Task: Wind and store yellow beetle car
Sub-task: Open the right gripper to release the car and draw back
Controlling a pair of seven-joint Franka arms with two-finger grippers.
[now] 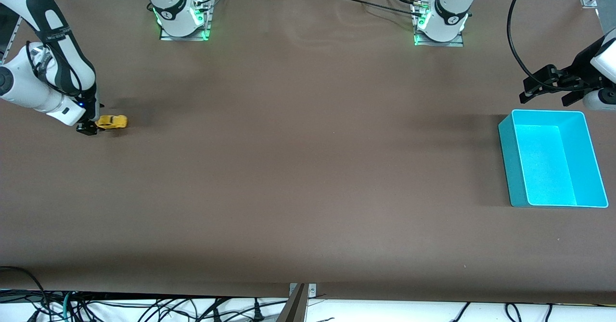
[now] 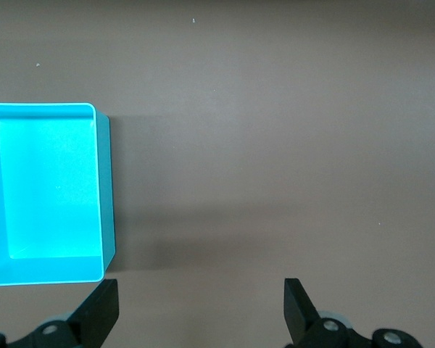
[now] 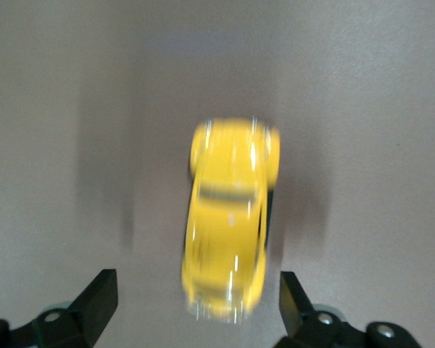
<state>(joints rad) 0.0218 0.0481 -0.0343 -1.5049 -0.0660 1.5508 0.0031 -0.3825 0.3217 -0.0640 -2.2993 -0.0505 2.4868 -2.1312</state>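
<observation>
The right gripper (image 1: 88, 129) stands low at the table, at the right arm's end, with its two fingers spread wide apart. In the right wrist view the gripper (image 3: 196, 301) shows one dark fingertip on each side of the yellow beetle car (image 3: 230, 221), and there is a clear gap of brown table between each fingertip and the car's body, so nothing is clamped. The car's near end lies between the fingertips and the rest of it points away from the gripper; its outline is smeared in that view.

In the front view the yellow beetle car (image 1: 112, 122) sits on its wheels on the table (image 1: 308, 168), just beside the gripper, lengthwise toward the middle of the table. A soft shadow lies on the table next to it.

Well apart, at the left arm's end of the table, the left gripper (image 1: 548, 87) hangs in the air with its fingers also spread wide and nothing between them. The left arm waits there. It is over bare table just beside the turquoise bin (image 1: 507, 168). The left wrist view shows the gripper (image 2: 201, 312) with brown table between its fingertips and the bin (image 2: 105, 188) off to one side, open-topped with nothing in it.
</observation>
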